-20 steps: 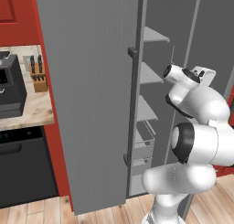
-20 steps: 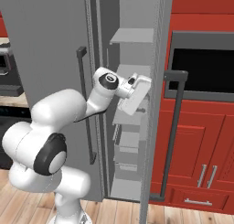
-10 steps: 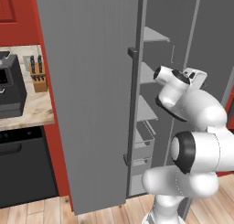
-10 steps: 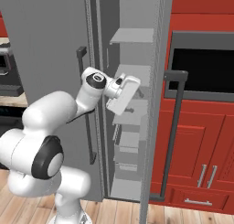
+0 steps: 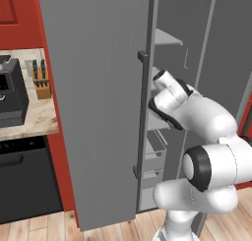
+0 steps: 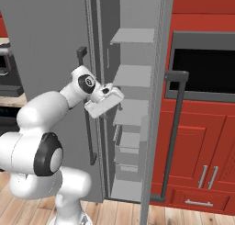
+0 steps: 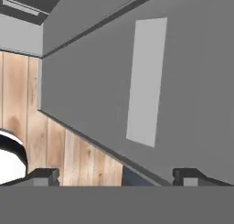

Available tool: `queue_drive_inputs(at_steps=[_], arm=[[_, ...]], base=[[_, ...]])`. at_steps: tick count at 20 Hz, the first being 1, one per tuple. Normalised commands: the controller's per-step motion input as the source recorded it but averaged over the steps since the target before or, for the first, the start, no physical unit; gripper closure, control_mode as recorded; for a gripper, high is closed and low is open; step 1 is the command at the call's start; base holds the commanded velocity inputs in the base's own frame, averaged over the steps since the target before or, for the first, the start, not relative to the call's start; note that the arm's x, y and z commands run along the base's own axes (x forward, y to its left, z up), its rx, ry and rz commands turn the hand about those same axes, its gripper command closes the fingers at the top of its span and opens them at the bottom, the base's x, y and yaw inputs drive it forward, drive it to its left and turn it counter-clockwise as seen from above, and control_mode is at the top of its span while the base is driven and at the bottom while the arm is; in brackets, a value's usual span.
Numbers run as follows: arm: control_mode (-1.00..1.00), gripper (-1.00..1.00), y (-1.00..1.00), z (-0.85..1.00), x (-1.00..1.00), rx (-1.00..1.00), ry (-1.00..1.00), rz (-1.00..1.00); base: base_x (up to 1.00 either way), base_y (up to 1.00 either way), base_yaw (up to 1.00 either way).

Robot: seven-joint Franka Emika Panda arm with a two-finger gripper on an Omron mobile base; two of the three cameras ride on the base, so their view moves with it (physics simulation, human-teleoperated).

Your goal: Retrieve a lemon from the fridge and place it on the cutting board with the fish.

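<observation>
Fridge [image 6: 133, 45] is standing open, the left door shut and the right door swung out toward the camera, edge-on at about 3 o'clock of the hand in the right base view; pale grey shelves [image 6: 133, 75] and lower bins [image 6: 128, 146] are showing in the gap; no lemon is showing on any shelf from these angles, so its place inside cannot be told, and the cutting board and fish are lying somewhere outside these pictures.

Gripper [image 7: 117, 175] is standing wide, its two dark fingertips [image 7: 43, 175] set far apart with nothing between them; in the hand view it is facing down along a grey door panel toward the wooden floor [image 7: 73, 154]; in the right base view the hand [image 6: 104, 101] is hanging just outside the opening, at mid-shelf height, with the left door's bar handle [image 6: 81, 54] at about 10 o'clock of it.

Judging from this, the right door is open and moving the open hand to the left door's edge is the step in hand; the task is at an early stage.

Risks from here: the gap between the doors is looking narrow, so the elbow or wrist could be striking a door edge while reaching in; the hand is pointing downward, so the camera may be missing the lemon unless the wrist is tilting toward the shelves; a round fruit could be rolling away if a fingertip nudges it before closing.
</observation>
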Motion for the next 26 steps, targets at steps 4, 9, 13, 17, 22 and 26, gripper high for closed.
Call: queue_drive_inputs(at_steps=[4,9,13,17,22,26], arm=[[-1.00,-1.00,1.00,-0.85,0.21,0.71,-0.10,-0.12],[-1.00,-1.00,0.96,-0.26,0.13,0.47,-0.33,-0.13],[-1.00,-1.00,0.73,0.07,0.00,0.12,-0.59,-0.08],[-1.00,-1.00,0.46,0.12,0.00,0.00,-0.39,-0.02],[-1.00,-1.00,0.03,0.14,0.10,0.00,-0.02,-0.03],[-1.00,-1.00,0.00,0.07,0.12,-0.01,0.00,0.02]], base=[[0.00,0.00,0.00],[0.00,0.00,0.00],[0.00,0.00,0.00],[0.00,0.00,0.00],[0.00,0.00,0.00],[0.00,0.00,0.00]])
